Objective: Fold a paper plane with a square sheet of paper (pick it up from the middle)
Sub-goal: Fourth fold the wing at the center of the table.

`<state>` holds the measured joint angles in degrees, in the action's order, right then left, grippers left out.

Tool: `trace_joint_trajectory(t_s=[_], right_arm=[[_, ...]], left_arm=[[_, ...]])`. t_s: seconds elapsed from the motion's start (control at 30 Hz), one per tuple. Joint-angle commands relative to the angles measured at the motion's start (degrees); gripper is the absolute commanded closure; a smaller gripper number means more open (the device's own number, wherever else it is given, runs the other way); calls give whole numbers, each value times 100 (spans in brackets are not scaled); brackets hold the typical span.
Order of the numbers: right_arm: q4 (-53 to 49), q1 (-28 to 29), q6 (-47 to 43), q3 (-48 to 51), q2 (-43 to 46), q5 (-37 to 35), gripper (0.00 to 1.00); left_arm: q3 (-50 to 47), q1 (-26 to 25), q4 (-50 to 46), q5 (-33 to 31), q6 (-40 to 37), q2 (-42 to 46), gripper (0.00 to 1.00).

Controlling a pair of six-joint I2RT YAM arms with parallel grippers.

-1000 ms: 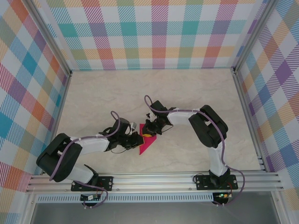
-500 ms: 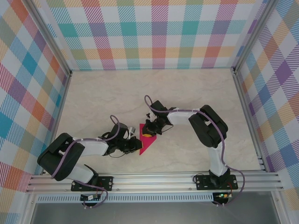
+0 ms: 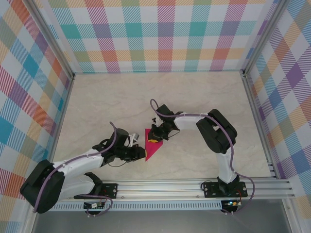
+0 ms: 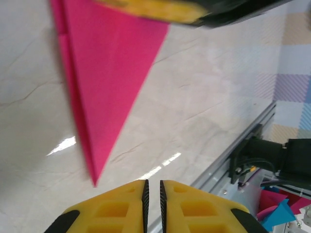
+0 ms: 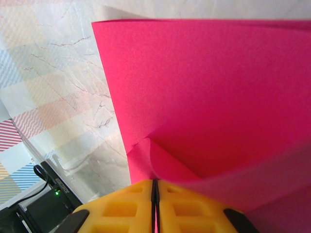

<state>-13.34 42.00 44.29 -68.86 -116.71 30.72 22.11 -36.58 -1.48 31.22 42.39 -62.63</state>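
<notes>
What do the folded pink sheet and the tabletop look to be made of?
The folded pink sheet looks like thin matte paper, judging by its sharp creases and soft curl. The tabletop is a smooth, glossy, marble-patterned surface with grey veins and bright reflections; probably laminate or printed film, though stone cannot be excluded.

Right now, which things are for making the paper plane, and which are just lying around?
For the job: folded pink paper; right end effector, pinching it; left end effector, near it.
Just there: marble table; checked walls; metal rail; pink and blue bits.
</notes>
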Motion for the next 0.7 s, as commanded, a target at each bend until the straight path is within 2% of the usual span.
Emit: trace_joint_trajectory(t_s=[0.0, 0.4, 0.67], right_arm=[[-481, -9, -70, 178, -450, -448, 89], [-477, -7, -78, 205, -441, -439, 89], [-486, -7, -78, 206, -448, -446, 90]], left_arm=[[277, -27, -334, -243, -25, 202, 83], [80, -23, 1611, -110, 387, -1464, 86], [-223, -60, 1313, 273, 219, -1972, 84]])
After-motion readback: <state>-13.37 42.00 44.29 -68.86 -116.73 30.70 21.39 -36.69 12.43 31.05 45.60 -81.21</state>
